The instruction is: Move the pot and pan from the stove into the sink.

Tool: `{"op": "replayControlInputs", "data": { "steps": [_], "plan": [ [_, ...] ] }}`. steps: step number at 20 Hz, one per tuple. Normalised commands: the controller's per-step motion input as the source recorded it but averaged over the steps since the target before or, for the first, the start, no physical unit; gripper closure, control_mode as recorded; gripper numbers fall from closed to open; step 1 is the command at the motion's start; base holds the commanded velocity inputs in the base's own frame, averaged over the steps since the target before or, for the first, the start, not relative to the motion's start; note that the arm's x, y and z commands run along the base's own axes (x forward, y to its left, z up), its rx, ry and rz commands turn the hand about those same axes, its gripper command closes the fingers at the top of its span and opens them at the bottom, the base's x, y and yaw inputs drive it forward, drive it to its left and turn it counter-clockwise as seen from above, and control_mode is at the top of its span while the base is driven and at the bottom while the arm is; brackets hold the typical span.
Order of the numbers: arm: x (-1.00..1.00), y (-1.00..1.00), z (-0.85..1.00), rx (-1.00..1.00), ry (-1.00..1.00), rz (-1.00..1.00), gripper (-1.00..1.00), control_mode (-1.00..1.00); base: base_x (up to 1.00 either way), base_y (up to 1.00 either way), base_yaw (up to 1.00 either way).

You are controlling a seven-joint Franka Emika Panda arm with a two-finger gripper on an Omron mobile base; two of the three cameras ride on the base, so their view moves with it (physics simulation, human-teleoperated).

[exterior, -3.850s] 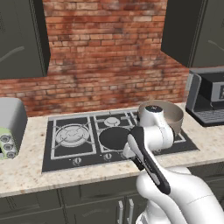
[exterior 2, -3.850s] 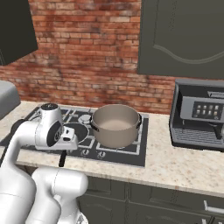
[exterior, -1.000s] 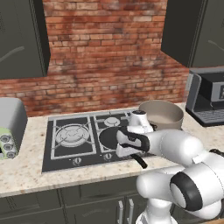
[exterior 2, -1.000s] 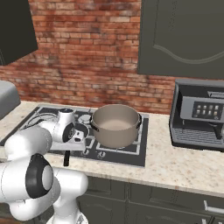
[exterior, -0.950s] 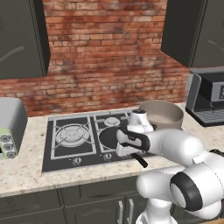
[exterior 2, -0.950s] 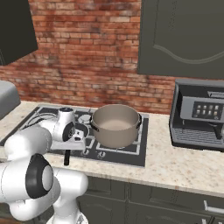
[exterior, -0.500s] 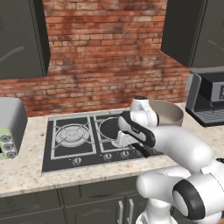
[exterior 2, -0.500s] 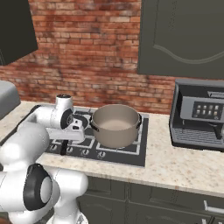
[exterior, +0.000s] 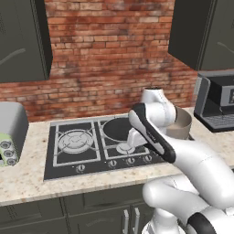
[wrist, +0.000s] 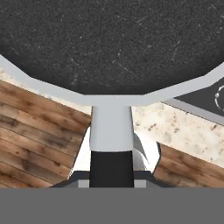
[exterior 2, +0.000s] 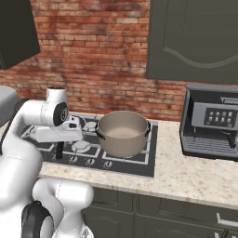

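The black pan (exterior: 115, 129) with its pale rim hangs just above the left-centre burner of the stove (exterior: 73, 141). My gripper (exterior: 131, 139) is shut on the pan's handle (wrist: 111, 168). In the hand view the pan (wrist: 109, 43) spreads across the top, and floor planks and counter edge show below it. The black handle (exterior 2: 59, 149) points down in front of the stove (exterior 2: 139, 160) beneath my gripper (exterior 2: 76, 134). The beige pot (exterior 2: 123, 133) stands on the right burner, just right of my hand, and the arm partly hides the pot (exterior: 182, 127). The sink is out of view.
A dark coffee machine (exterior 2: 211, 122) stands on the counter right of the stove. A grey toaster (exterior: 11, 132) sits at the far left. Dark wall cabinets (exterior: 23, 36) hang above, in front of a brick wall.
The arm's elbow has swung up and the hand has risen, taking the pan up off the grate. The pot has stayed in place.
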Motion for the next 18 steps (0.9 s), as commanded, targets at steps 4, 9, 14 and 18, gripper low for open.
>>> {"op": "replayControlInputs", "data": {
  "steps": [4,9,14,18],
  "plan": [
    [-0.78,-0.04,0.43,0.00,-0.11,0.17,1.00,-1.00,0.00,0.00,0.00],
    [-0.61,-0.08,0.31,0.02,-0.26,0.16,1.00,-1.00,0.00,0.00,0.00],
    [-0.48,-0.08,0.24,0.06,-0.38,0.14,1.00,-1.00,0.00,0.00,0.00],
    [-0.40,-0.09,0.32,0.08,-0.44,0.10,1.00,-1.00,0.00,0.00,0.00]
  ]
}}
